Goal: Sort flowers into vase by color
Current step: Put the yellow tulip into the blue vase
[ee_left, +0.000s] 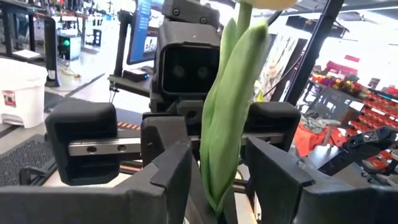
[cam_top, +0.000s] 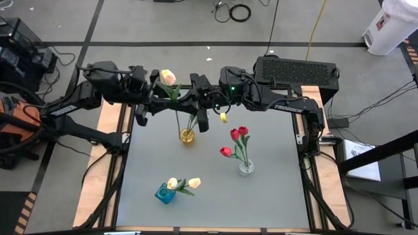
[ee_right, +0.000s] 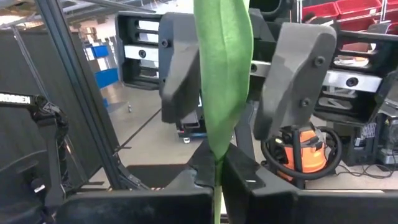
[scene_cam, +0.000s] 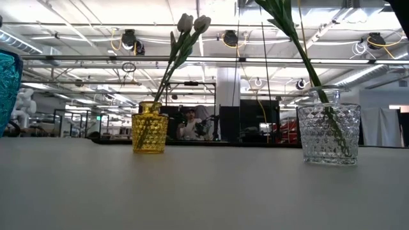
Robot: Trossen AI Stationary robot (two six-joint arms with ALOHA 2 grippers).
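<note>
A pale-headed tulip (cam_top: pixel 168 77) is held in the air above the table's far side, between both grippers. My right gripper (ee_right: pixel 217 177) is shut on its stem. My left gripper (ee_left: pixel 217 183) faces it, open, a finger on either side of the green leaf (ee_left: pixel 225 106). White tulips (scene_cam: pixel 193 23) stand in the yellow vase (cam_top: pixel 187 136), red ones (cam_top: pixel 238 136) in the clear vase (cam_top: pixel 246 167), and pale yellow ones (cam_top: pixel 184 183) in the blue vase (cam_top: pixel 164 193). My right gripper pinches the tulip's thin stem (ee_right: pixel 217 198) just under the leaf (ee_right: pixel 222 68), between its two fingers. It comes in level from the table's right. The flower is lifted clear, with its head toward the far left.
All three vases stand on the grey table (cam_top: pixel 274 196): yellow one just below the grippers, clear one to the right, blue one near the front edge. A black box (cam_top: pixel 297 70) sits behind the right arm. Open tabletop lies at the left and the near right.
</note>
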